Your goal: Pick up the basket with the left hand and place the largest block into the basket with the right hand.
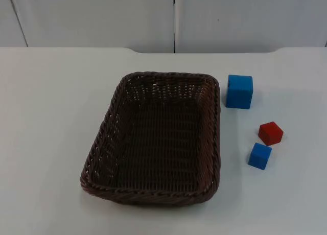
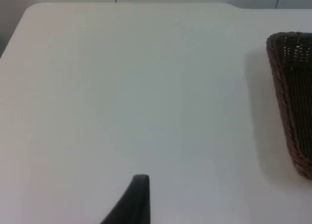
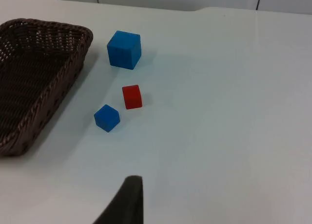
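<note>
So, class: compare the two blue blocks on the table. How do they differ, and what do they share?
The large blue block is clearly bigger than the small blue block. The large one sits near the basket's far corner; the small one lies nearer the camera, beside the red block. Both are blue cubes resting on the white table, outside the basket.

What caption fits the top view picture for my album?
Empty brown basket on a white table, with a big blue block, red block and small blue block beside it.
</note>
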Controlling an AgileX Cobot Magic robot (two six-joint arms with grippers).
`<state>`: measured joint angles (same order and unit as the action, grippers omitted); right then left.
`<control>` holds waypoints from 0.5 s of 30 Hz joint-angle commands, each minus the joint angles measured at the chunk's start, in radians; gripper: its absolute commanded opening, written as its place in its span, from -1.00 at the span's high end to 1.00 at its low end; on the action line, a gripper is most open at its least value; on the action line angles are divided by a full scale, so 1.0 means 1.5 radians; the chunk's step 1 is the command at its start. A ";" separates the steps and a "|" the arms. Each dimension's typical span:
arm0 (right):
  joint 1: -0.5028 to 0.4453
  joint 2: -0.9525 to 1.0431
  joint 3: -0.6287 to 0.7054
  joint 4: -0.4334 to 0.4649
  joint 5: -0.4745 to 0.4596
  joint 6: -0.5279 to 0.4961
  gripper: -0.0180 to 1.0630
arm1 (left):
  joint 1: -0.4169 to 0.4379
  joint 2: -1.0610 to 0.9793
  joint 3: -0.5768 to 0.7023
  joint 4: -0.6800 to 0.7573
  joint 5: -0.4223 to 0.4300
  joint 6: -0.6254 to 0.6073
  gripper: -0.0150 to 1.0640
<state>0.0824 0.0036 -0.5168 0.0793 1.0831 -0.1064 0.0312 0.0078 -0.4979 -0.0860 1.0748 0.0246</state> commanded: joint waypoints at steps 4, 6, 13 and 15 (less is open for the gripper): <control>-0.005 -0.002 0.000 0.001 -0.002 -0.001 -0.98 | 0.001 0.028 0.002 -0.015 -0.005 -0.002 -0.96; -0.005 -0.002 0.000 0.001 -0.002 -0.001 -0.98 | 0.001 0.041 -0.003 -0.019 -0.008 -0.002 -0.93; -0.005 -0.002 0.000 0.001 -0.002 -0.001 -0.98 | 0.001 0.089 -0.041 -0.032 -0.046 -0.002 -0.88; -0.005 -0.002 0.000 0.001 -0.002 -0.001 -0.98 | 0.001 0.109 -0.052 -0.037 -0.058 0.005 -0.88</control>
<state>0.0824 0.0036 -0.5168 0.0793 1.0831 -0.1064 0.0312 0.1625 -0.5665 -0.1275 1.0059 0.0288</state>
